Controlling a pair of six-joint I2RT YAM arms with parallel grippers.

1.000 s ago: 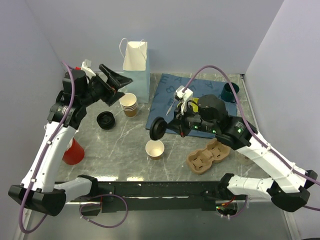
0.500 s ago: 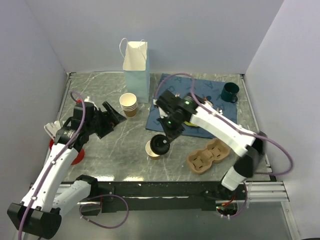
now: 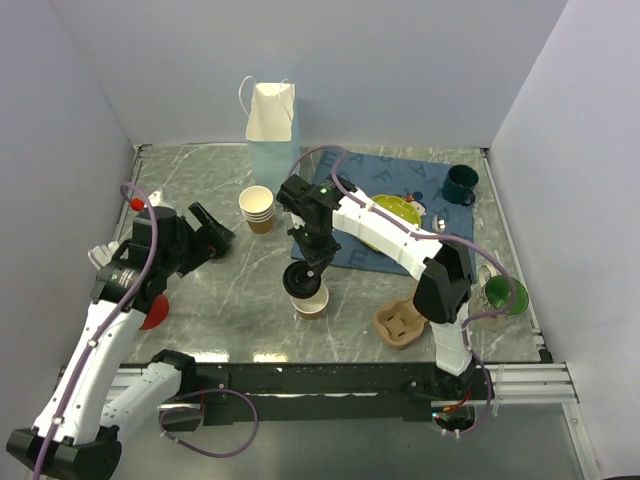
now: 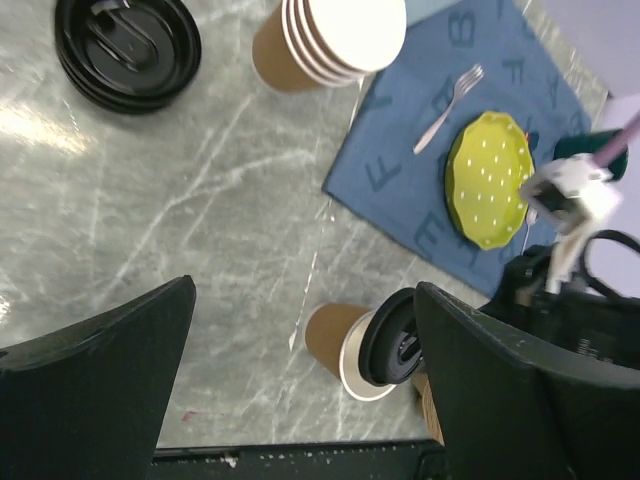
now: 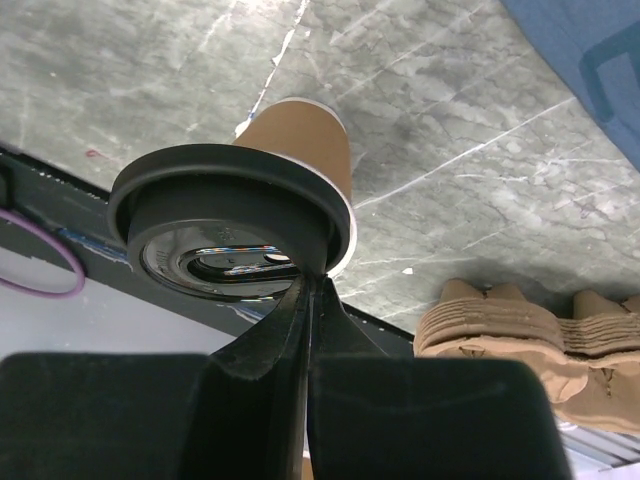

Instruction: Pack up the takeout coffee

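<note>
My right pincer [image 5: 305, 285] is pinched tight on the rim of the round black plastic lid [image 5: 215, 215], at the mouth of the brown paper cup [image 5: 305, 135]. Marbled desk [image 5: 450, 120] beneath. Left pincer [image 4: 305, 290] gapes wide, empty.

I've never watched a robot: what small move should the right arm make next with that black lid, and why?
Probably slide the lid squarely over the cup and lower it. The right pincer grips the lid's edge, and it hangs off-centre, part of the cup's rim showing.

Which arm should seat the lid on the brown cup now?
Right. The right gripper is shut on the black lid, holding it tilted right at the brown cup. The left gripper is open, empty and off to the side.
</note>
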